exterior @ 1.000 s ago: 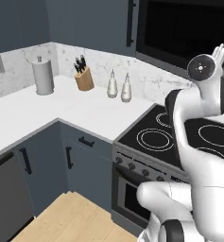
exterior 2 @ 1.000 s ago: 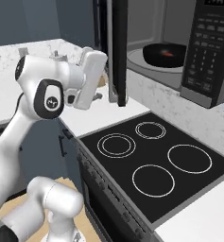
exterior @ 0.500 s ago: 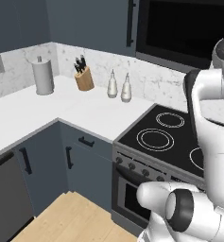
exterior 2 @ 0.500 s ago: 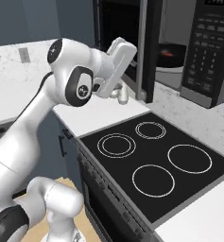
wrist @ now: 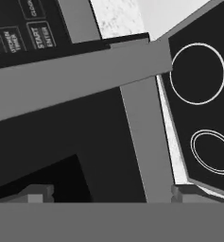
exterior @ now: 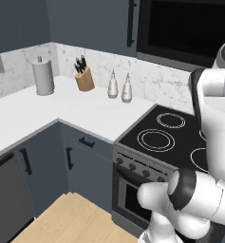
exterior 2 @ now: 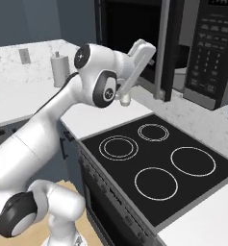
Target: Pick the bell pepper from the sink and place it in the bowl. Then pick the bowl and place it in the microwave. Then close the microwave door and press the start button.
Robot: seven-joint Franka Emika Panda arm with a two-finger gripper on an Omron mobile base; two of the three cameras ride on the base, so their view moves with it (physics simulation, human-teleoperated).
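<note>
The microwave door (exterior 2: 166, 48) stands partly open, swung out at an angle from the microwave (exterior 2: 209, 48) above the stove, and the cavity behind it is mostly hidden — neither the bowl nor the bell pepper can be made out from here. In the right base view the arm's last links reach up to the outer face of the door, and the hand view looks along the door's grey frame with the control panel and its START key (wrist: 41, 37) just past the door's edge. The end effector (wrist: 111, 193) shows two tips set wide apart with nothing between them, so it reads as open.

The risk, as I judge it, lies in the push — contact sits near the door's free edge, and a slipping hand could slide off past it and strike the keypad, pressing a wrong key. A push that stops short would leave the door unlatched. The stove (exterior 2: 158, 163) and white tabletop (exterior: 47, 114) lie below, well apart.
</note>
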